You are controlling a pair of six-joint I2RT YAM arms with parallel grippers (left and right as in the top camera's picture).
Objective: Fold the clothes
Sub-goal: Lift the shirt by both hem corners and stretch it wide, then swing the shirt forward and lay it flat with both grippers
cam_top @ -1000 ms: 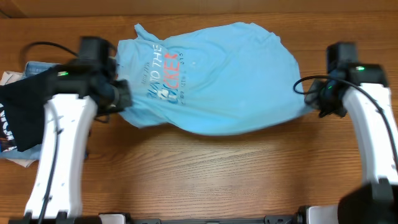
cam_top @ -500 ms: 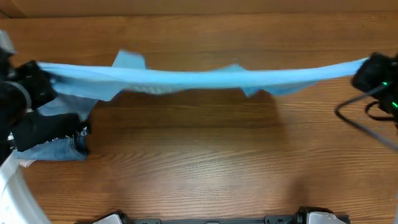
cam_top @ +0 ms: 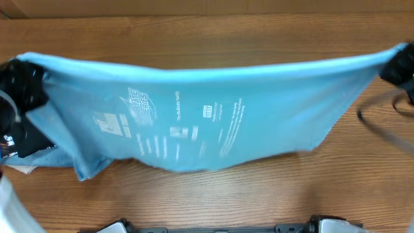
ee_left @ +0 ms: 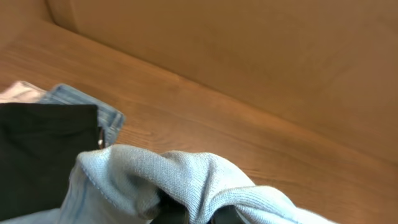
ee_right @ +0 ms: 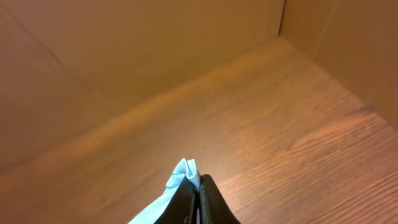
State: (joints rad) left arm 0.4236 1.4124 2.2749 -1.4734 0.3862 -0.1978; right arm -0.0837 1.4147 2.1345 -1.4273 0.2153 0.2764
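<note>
One T-shirt (cam_top: 194, 110) spans left gripper (cam_top: 27, 83) to right gripper (cam_top: 394, 65).

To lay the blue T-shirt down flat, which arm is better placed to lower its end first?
Probably right: the right pincer holds the T-shirt over bare table, while the left pincer hangs near the jeans and black garment.

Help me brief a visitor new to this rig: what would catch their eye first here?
The sky-blue T-shirt dominates, stretched wide across the wooden table, with faint lettering on it. The left pincer and the right pincer each grip one end of its upper edge. At the table's left edge lie a black garment and denim jeans.
</note>
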